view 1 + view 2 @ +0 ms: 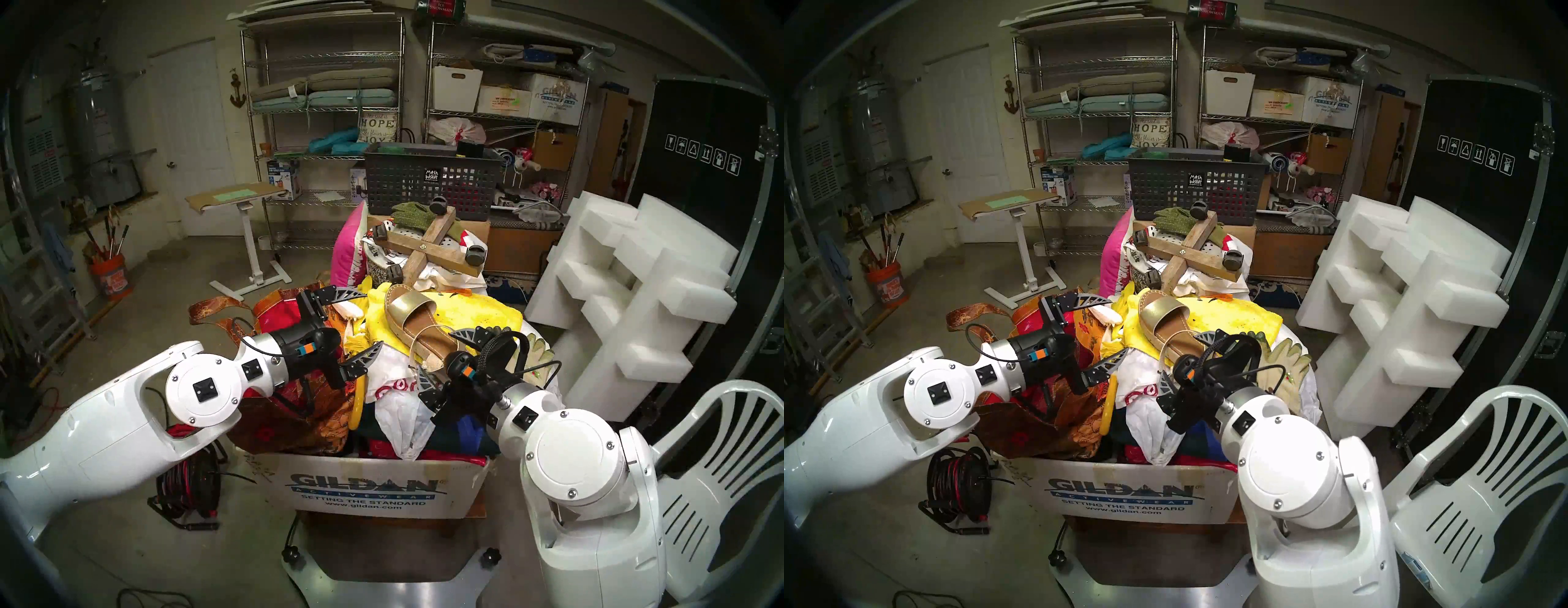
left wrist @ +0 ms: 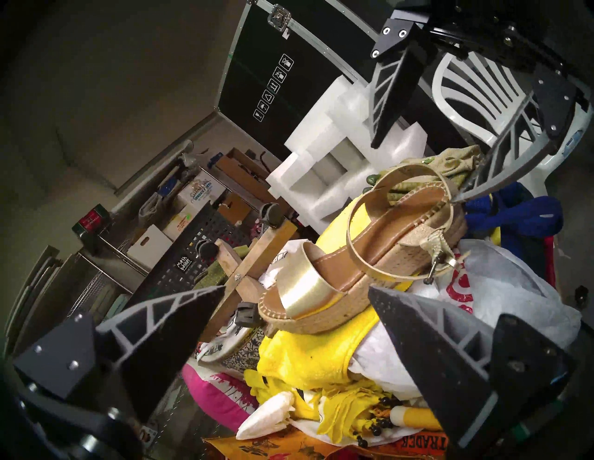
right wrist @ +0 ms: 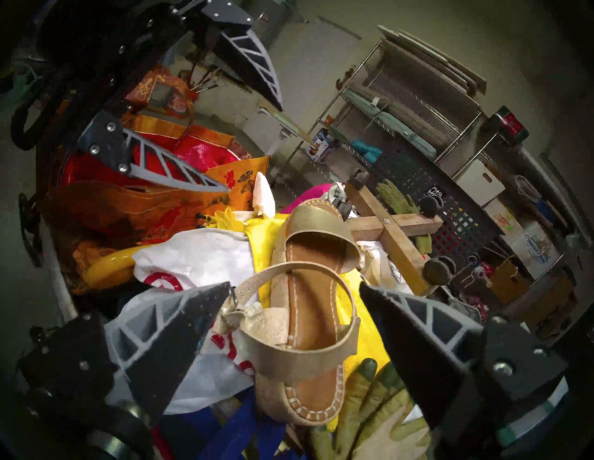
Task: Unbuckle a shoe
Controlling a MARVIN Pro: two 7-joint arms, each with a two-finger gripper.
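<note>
Cardboard box (image 1: 373,488): nearest the robot, printed GILDAN, heaped over the brim with bags and cloth.
Right gripper (image 1: 441,361): jaws spread wide, holding nothing, poised at the heel end of the shoe; in its wrist view one fingertip (image 3: 221,290) lies just beside the buckle, the other off the far side of the heel.
Left gripper (image 1: 360,322): jaws likewise wide apart and empty, level, aimed across the heap toward the shoe's side, over the red and orange bag (image 1: 297,407).
Shoe (image 1: 420,327): an espadrille sandal lying sole-down on top of the heap, on a yellow cloth (image 1: 488,316), toe pointing away from the robot.
Ankle strap (image 3: 299,273): a closed loop standing above the footbed; the small buckle (image 2: 434,269) hangs at the outer side of the heel, fastened.
White plastic bag (image 1: 394,399): under the heel, red logo showing.
Gloves (image 3: 379,417): tan with green fingers, just beside the heel.
Wooden cross (image 1: 428,246): with castors, beyond the toe.
Mesh basket (image 1: 428,178): dark, farther back.
</note>
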